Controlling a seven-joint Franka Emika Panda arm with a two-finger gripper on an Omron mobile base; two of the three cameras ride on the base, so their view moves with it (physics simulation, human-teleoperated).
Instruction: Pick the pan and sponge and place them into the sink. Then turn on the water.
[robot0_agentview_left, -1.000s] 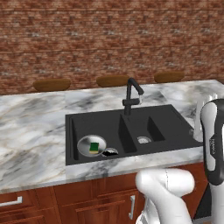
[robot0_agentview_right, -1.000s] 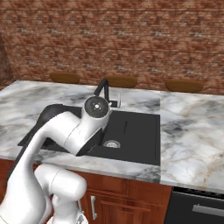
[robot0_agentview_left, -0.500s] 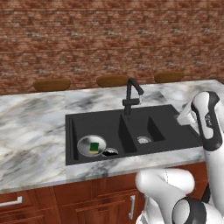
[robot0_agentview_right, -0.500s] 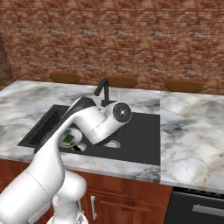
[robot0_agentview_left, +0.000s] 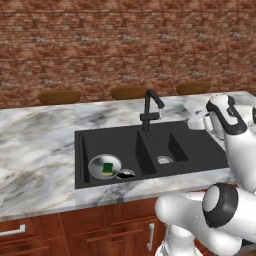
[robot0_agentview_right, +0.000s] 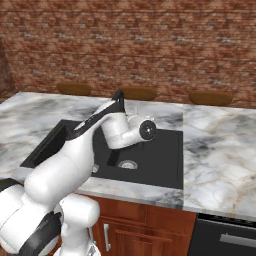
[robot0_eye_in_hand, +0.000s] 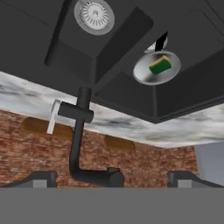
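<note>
Small round silver-grey metal pan (robot0_agentview_left: 104, 166) lies in the matte black double-basin sink's (robot0_agentview_left: 200, 150) larger bowl, green sponge (robot0_agentview_left: 107, 167) inside; gripper (robot0_eye_in_hand: 111, 177) spread wide by the black faucet (robot0_eye_in_hand: 78, 144).

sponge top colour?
Green, on the sponge lying in the pan; clearest in the hand view.

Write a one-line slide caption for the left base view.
Sponge sits in the pan inside the black sink's larger basin; faucet dry, white arm raised at right.
</note>
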